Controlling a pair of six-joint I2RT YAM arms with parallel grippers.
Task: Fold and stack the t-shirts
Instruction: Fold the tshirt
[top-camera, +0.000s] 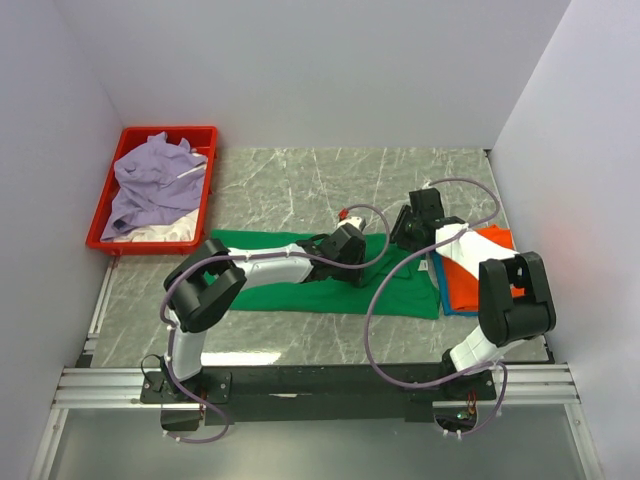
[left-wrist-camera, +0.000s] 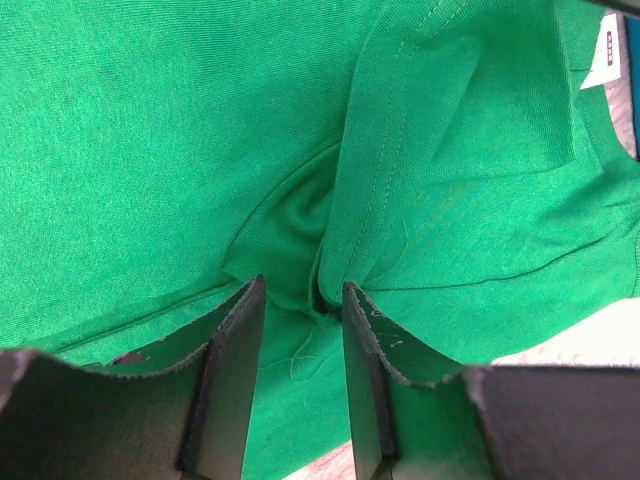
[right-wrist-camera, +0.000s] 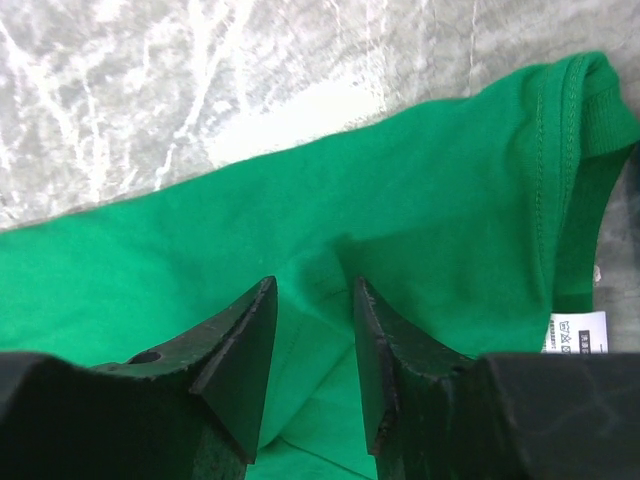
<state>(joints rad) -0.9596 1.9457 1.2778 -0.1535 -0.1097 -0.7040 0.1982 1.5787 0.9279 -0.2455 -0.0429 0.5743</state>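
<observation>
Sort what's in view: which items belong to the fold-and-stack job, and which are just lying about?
Job: green t-shirt, orange t-shirt, blue t-shirt edge showing under it, lavender t-shirt, white t-shirt.
Just there: red tray holding the lavender and white ones, table.

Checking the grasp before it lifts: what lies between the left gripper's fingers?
In the left wrist view, a puckered fold of the green t-shirt sits between the parted fingers of the left gripper.
</observation>
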